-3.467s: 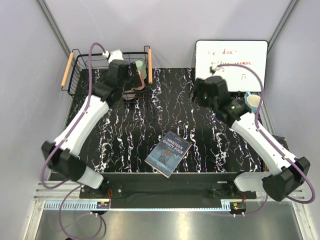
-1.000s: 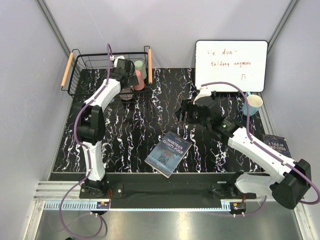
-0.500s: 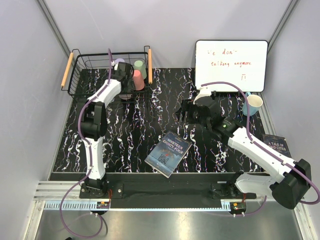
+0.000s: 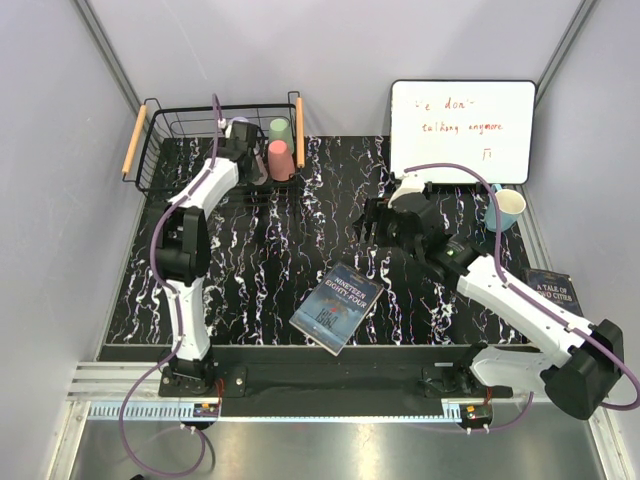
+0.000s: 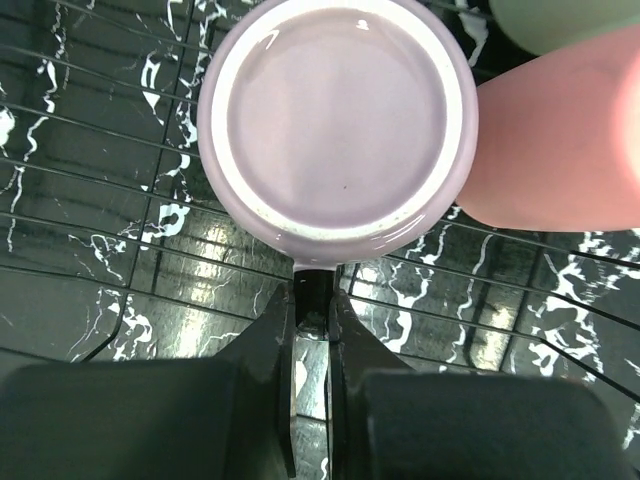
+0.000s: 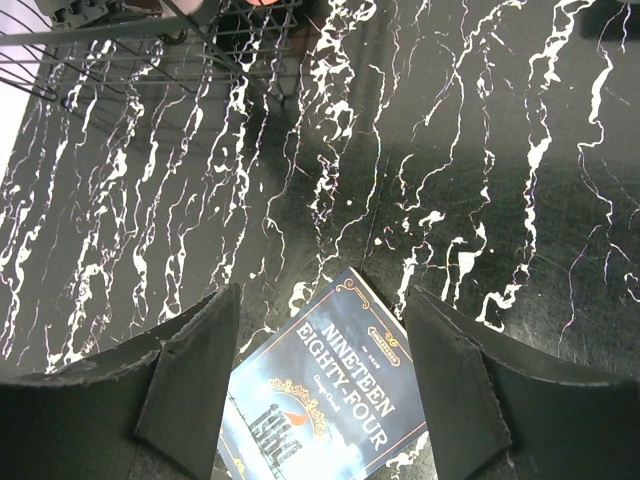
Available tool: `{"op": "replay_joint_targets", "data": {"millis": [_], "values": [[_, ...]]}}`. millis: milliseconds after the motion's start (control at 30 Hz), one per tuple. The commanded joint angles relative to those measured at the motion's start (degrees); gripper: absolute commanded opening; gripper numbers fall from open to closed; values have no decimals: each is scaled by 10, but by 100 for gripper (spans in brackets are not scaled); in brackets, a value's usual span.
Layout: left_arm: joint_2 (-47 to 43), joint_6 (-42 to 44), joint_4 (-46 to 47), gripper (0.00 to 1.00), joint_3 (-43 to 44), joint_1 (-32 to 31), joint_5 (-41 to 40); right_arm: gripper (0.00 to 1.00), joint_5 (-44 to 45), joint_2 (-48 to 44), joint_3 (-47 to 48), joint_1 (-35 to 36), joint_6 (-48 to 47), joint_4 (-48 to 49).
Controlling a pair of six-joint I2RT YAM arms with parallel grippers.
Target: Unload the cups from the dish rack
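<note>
**Dish-rack unloading: holdings, listed from the left**

1. Rectangular black wire dish rack with two light wooden bar handles (image 4: 185, 103). It stood at the far left corner of the black, white-veined counter (image 4: 300, 240). The three cups seen in it sat crowded at its right end, so that end was the working area.

2. Left fingers (image 5: 292, 318). They reached down into the rack and were pressed together with almost no gap. Their tips were just at the near edge of the lilac plastic tumbler (image 5: 335, 120). No cup wall showed between them, so they probably had no hold on it. I judged the closure to have missed the cup or to need redoing.

3. Lilac tumbler. It was in the rack, directly below the wrist camera, and touching or nearly touching its neighbour. It appeared to be the intended pick.

4. Salmon pink plastic tumbler (image 4: 281, 160). In the rack, immediately right of the lilac one.

5. Pale green plastic tumbler (image 4: 279, 129). In the rack, behind the pink one by the right handle.

6. Blue paperback book, "Nineteen Eighty-Four" (image 4: 337, 307). It lay flat and askew at mid-counter and was not part of the task.

7. Right fingers (image 4: 368, 224). They were spread wide with nothing held, hovering over bare counter beyond the paperback. I judged them to be parked clear of the left arm.

8. White whiteboard with red writing (image 4: 462, 130). It stood at the far right.

9. Light blue cup (image 4: 506, 208). It was upright on the counter below the whiteboard, outside the rack, and presumably already unloaded.

10. Dark second book (image 4: 553, 292). It lay at the right edge, partly under the right arm.
</note>
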Motion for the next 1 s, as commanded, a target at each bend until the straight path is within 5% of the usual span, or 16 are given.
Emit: {"op": "replay_joint_targets", "data": {"millis": [0, 967], "values": [[-79, 11, 31, 0, 9, -1, -5, 74, 14, -24, 1, 4, -6, 14], [-214, -5, 109, 0, -2, -1, 69, 74, 27, -40, -11, 4, -15, 26]]}}
